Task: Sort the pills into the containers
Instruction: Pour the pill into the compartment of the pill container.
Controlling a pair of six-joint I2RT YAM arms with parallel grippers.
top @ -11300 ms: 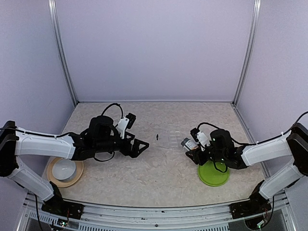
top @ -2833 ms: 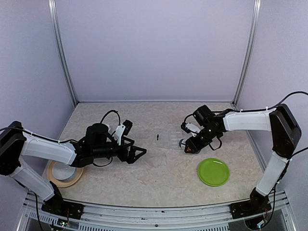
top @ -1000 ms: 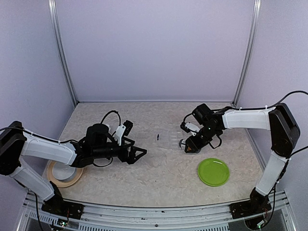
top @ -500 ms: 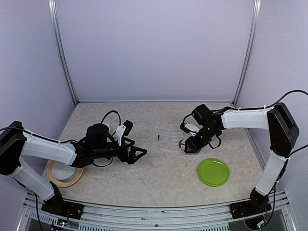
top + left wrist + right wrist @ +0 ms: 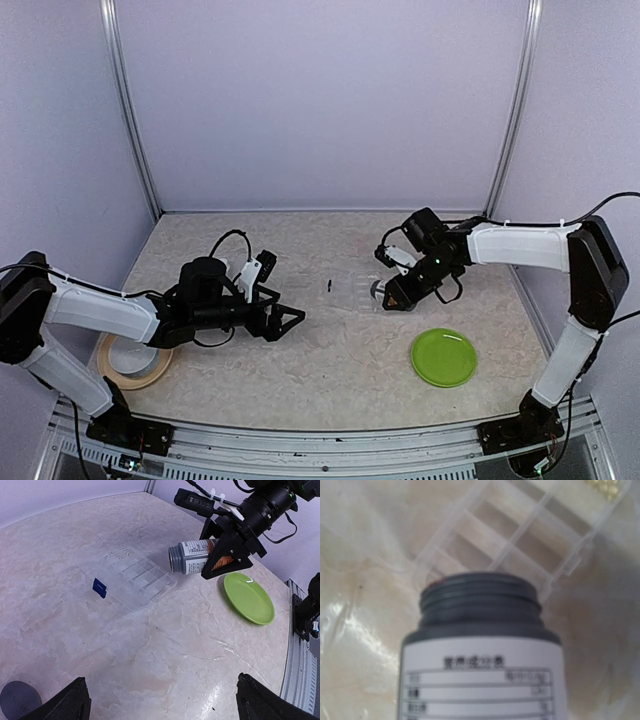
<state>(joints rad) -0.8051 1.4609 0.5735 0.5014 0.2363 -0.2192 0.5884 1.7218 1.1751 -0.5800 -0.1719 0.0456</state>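
Bottle [image 5: 194, 557] is off the counter [image 5: 340, 380], lying on its side in my right gripper [image 5: 394, 296], which is clamped on the labelled body. Its threaded gray neck carries no cap and points at the clear compartment box [image 5: 132, 574]. From the right wrist view the mouth sits over the box's near edge wall. A few yellow pills [image 5: 603, 486] lie in a far corner compartment; the compartments nearest the mouth show only bare plastic.

My left gripper [image 5: 290, 320] is spread wide and holds nothing. It sits low over the counter, well apart from the box, with a broad stretch of counter between them. A small blue piece [image 5: 99, 587] stands just beside the box's left edge.

The green plate [image 5: 443, 357] lies near the right gripper on the near side, apart from the box. A white bowl [image 5: 132, 350] on a tan plate sits at the near left edge, beside the left arm.
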